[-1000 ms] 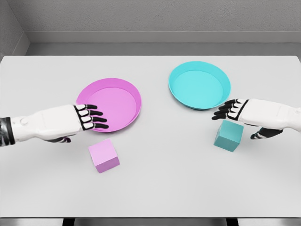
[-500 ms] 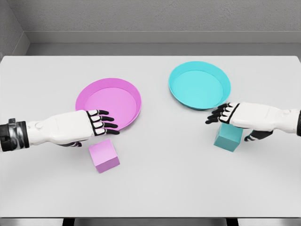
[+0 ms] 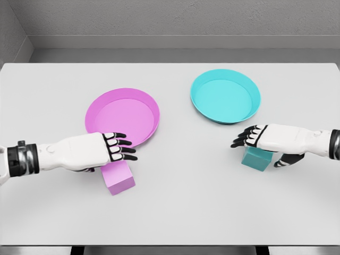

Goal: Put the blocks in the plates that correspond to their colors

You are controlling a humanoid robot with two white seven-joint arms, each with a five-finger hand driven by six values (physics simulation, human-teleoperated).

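A pink block [image 3: 119, 178] lies on the white table in front of the pink plate [image 3: 123, 116]. My left hand [image 3: 119, 150] hovers over the block's back edge, fingers spread, palm down, holding nothing. At the right, a teal block [image 3: 256, 159] sits in front of the teal plate [image 3: 225, 95]. My right hand [image 3: 246, 137] is stretched flat above that block and hides its top; the fingers are extended and the thumb hangs down beside the block's right side. Both plates hold nothing.
The white table [image 3: 175, 207] runs to a front edge near the bottom of the picture. A grey wall stands behind its far edge.
Both hands moved toward me and inward. The left hand went from the pink plate's rim to above the pink block. The right hand came down over the teal block.
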